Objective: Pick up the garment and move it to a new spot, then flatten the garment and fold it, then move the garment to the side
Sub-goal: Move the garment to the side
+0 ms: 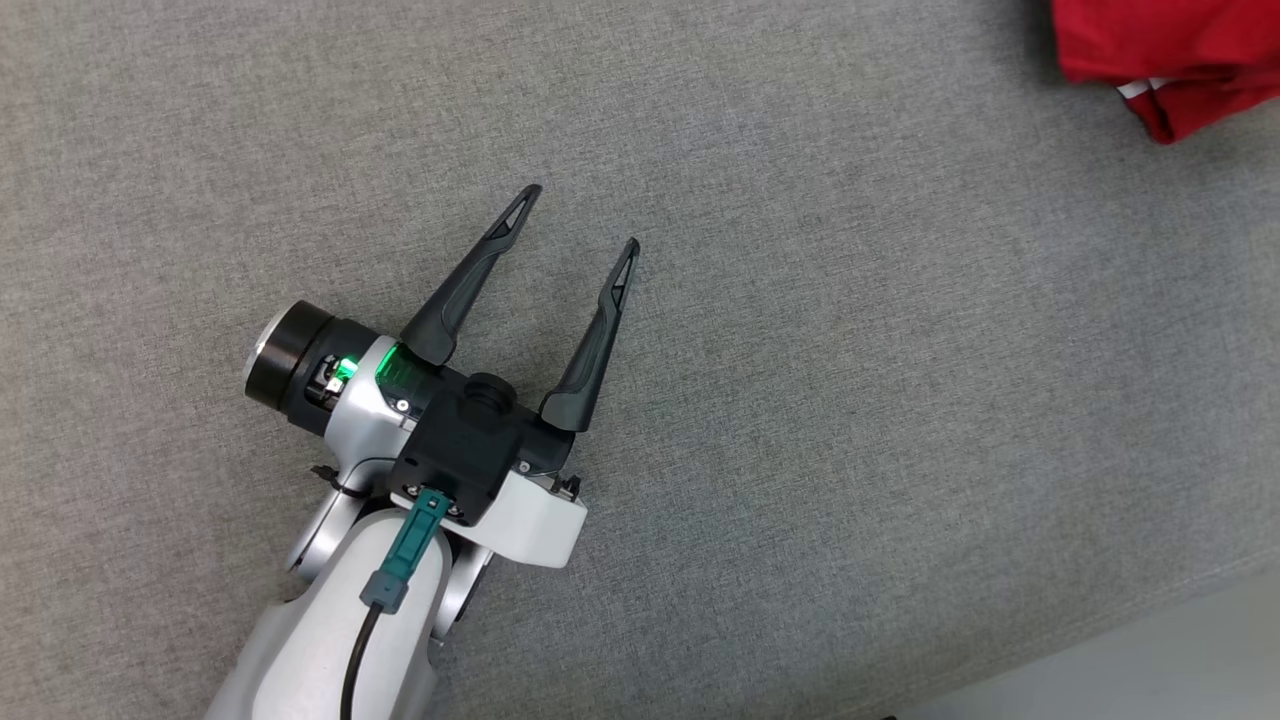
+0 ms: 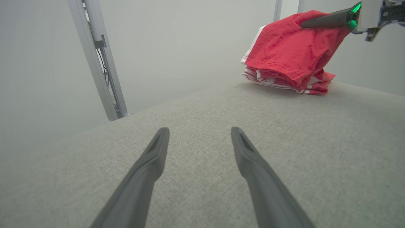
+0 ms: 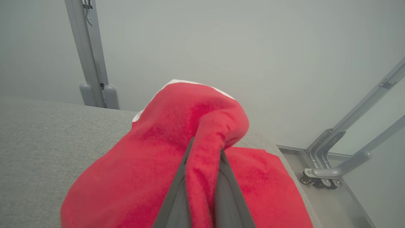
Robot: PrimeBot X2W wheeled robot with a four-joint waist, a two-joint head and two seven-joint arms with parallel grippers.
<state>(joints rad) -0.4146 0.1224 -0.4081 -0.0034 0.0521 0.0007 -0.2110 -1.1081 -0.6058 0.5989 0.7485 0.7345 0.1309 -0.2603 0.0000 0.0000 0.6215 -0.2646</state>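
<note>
The garment (image 2: 291, 57) looks already folded, so only the move aside seems left; right gripper (image 3: 206, 148) pinches it; left gripper (image 1: 581, 217) hangs open, empty.

Grey fabric surface (image 1: 900, 420), pale wall (image 3: 253, 47), grey metal post (image 2: 102, 72)

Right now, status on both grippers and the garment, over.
Left gripper open, empty, above grey surface. Right gripper shut on red garment, top fold raised, rest bunched on surface. No obstacle seen.
</note>
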